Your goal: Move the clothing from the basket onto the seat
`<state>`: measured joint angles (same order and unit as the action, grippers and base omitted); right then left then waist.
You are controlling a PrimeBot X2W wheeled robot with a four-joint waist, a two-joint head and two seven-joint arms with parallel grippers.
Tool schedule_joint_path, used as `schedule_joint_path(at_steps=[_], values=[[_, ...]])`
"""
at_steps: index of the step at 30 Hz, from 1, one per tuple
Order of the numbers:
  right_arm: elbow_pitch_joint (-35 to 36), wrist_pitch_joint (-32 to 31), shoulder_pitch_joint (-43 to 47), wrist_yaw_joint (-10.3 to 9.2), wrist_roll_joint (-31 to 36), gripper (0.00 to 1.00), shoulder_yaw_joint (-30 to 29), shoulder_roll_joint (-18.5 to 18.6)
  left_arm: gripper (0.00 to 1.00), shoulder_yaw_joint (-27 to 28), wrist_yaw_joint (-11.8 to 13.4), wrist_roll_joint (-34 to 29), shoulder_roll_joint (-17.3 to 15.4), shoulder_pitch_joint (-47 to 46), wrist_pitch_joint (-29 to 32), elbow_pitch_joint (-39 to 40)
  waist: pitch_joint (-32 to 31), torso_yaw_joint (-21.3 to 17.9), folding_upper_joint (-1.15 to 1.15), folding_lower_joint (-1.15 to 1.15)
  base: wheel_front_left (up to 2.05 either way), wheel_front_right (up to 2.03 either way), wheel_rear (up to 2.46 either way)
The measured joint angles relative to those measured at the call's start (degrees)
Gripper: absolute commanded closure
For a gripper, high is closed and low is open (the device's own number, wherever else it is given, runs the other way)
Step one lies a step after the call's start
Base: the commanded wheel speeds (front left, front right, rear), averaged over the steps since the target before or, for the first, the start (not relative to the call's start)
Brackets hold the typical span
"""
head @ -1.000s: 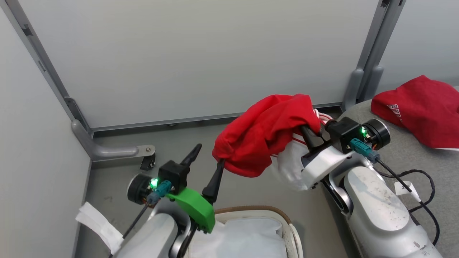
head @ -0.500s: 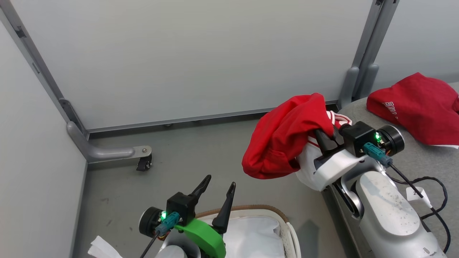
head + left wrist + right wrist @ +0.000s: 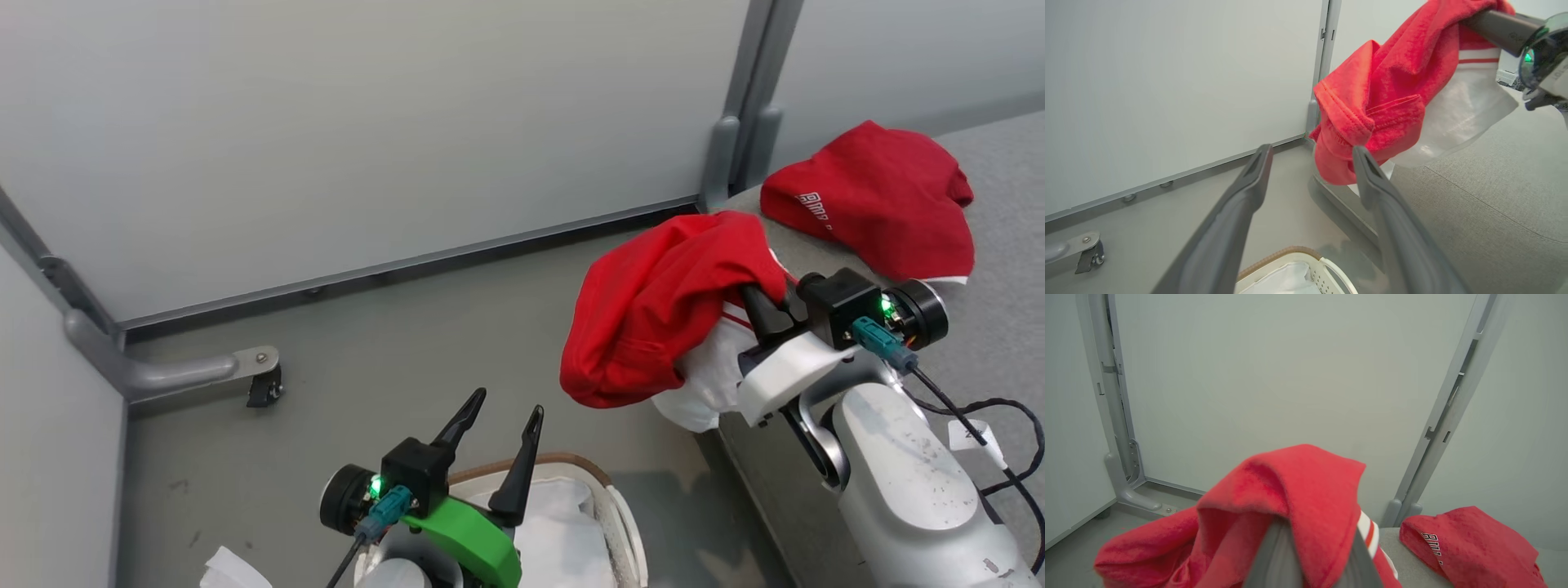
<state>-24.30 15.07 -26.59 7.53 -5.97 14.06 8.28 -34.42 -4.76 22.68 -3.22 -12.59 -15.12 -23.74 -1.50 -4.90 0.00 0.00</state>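
Two red pieces in play. The lettered top (image 3: 878,200) lies crumpled on the grey seat (image 3: 1008,245), up near the far corner beside the partition post (image 3: 739,98), with its white print on the left side (too small to read). It sits well apart from the basket.

The other one, the striped garment (image 3: 661,310), is up in the air, bunched over the right claw (image 3: 761,310). That claw is pinched closed on it, and the dark fingers vanish straight into the fabric. Most of the cloth droops to the left of the claw, out over the grey floor (image 3: 367,392) right at the seat's left edge. A white panel of it hangs underneath and the red-and-white trim peeks out next to the fingers. From the left wrist view it looks clear of the cushion, but I can't tell for sure whether the lowest fold brushes the seat's edge.

The left claw (image 3: 506,408) is spread wide and holding nothing, fingers pointing up and slightly right, parked low over the basket (image 3: 584,468). The basket sits on the floor at the bottom of the head view, brown rim showing and the white liner (image 3: 563,523) inside, with no red visible in the part I can see. The red bundle hangs near the left claw's fingertips but isn't touching them.
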Motion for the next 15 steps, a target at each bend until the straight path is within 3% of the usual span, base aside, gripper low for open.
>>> schedule_joint_path(at_steps=[15], values=[[1.7, 0.0, -1.3, -0.01, 0.8, 1.0, -4.8, 1.7, 0.0, 0.9, -0.8, -3.3, 0.4, -2.4, 0.0, 0.8, 5.9, -12.7, 0.0, 0.0, 0.0, 0.0, 0.0]])
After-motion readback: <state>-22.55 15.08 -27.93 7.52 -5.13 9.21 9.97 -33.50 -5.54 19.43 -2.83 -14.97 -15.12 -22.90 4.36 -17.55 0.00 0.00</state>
